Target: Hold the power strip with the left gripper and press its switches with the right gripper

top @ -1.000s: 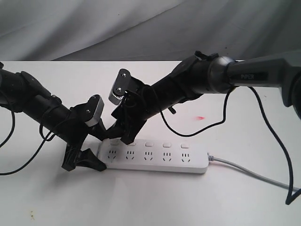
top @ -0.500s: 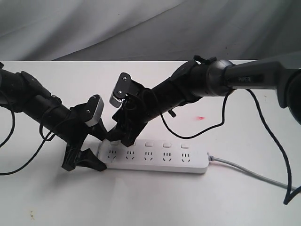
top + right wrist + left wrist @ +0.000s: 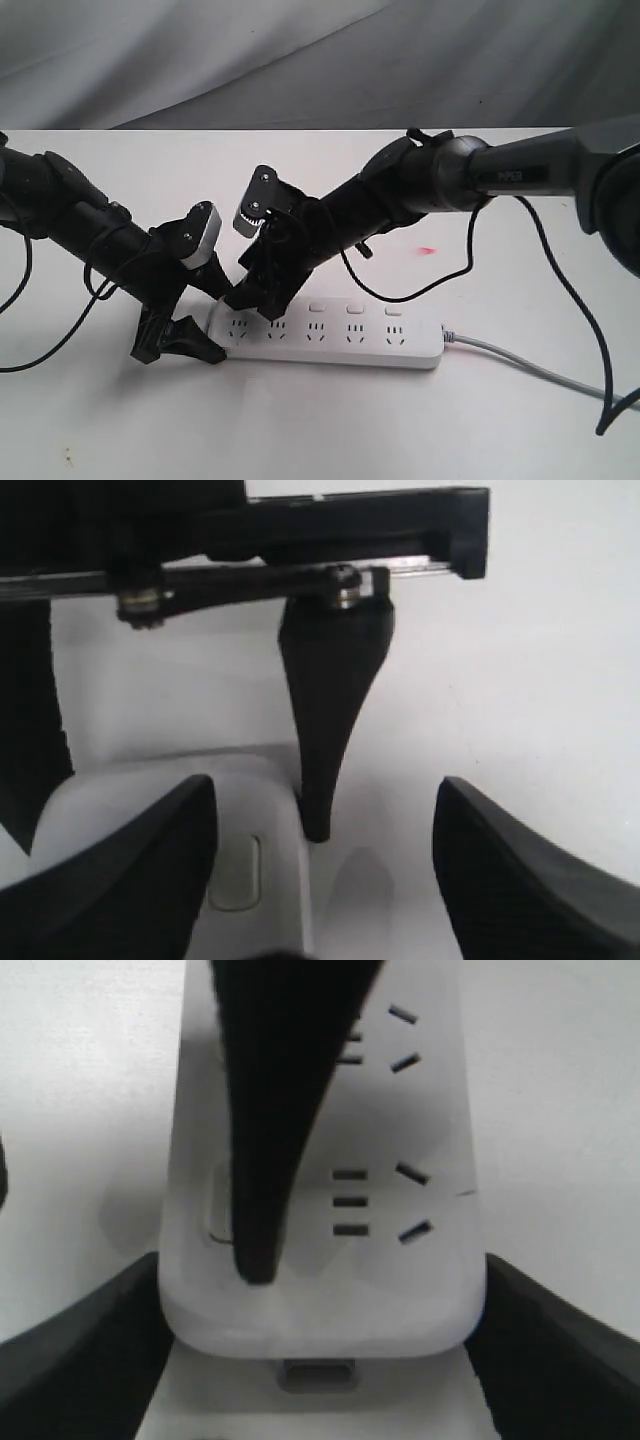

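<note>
The white power strip [image 3: 330, 338] lies flat on the table, its grey cord [image 3: 520, 358] trailing right. My left gripper [image 3: 212, 320] is shut on the strip's left end; in the left wrist view [image 3: 320, 1340] both black jaws touch the strip's [image 3: 320, 1290] sides. My right gripper [image 3: 258, 302] is open above the leftmost switches [image 3: 353, 307]. One of its fingers [image 3: 265, 1110] comes down over the first button [image 3: 218, 1200]. In the right wrist view [image 3: 325, 880] its fingers [image 3: 130, 880] straddle the strip's far edge beside a button [image 3: 238, 872]. Whether it touches the button I cannot tell.
The left gripper's far jaw [image 3: 325, 730] stands against the strip's edge. Black cables [image 3: 440, 275] hang from the right arm. A small red mark [image 3: 427, 249] lies on the white table [image 3: 330, 430]. Grey cloth [image 3: 300, 60] hangs behind.
The right gripper has sunk almost straight down, its fingers now lower over the leftmost buttons. The left gripper and the strip have not moved.
</note>
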You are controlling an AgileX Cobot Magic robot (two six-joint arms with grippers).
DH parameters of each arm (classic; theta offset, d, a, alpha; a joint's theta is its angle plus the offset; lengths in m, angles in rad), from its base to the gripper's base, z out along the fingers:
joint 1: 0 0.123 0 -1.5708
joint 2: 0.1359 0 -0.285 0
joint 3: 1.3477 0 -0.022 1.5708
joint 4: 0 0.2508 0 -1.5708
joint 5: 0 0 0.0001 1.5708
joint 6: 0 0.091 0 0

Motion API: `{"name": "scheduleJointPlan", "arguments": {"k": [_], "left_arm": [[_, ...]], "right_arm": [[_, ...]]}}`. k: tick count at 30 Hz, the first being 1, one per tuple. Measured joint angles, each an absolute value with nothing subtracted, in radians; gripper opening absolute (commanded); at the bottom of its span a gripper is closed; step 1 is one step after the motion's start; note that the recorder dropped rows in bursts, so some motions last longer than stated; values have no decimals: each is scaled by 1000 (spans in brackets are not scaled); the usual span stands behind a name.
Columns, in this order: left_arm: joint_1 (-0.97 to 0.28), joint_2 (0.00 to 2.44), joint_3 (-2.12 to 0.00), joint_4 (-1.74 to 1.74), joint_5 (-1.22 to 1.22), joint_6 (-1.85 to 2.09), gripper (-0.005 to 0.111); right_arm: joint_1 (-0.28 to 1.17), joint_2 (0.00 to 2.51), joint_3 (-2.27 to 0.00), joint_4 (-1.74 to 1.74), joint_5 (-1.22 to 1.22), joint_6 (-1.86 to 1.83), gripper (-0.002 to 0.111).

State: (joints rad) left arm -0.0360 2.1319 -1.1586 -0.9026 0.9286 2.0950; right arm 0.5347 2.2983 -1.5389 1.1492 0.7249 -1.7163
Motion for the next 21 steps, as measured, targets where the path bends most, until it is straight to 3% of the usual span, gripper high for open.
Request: {"name": "scheduleJointPlan", "arguments": {"k": [8, 14, 21], "left_arm": [[-36, 2132, -1159, -903, 930, 2095, 47], [-36, 2132, -1159, -903, 930, 2095, 47], [-36, 2132, -1159, -903, 930, 2096, 47]], "right_arm": [[513, 2169, -1537, 1121, 716, -1712, 57], [515, 2312, -1536, 1136, 732, -1683, 57], [513, 2254, -1536, 1086, 724, -1649, 57]]}}
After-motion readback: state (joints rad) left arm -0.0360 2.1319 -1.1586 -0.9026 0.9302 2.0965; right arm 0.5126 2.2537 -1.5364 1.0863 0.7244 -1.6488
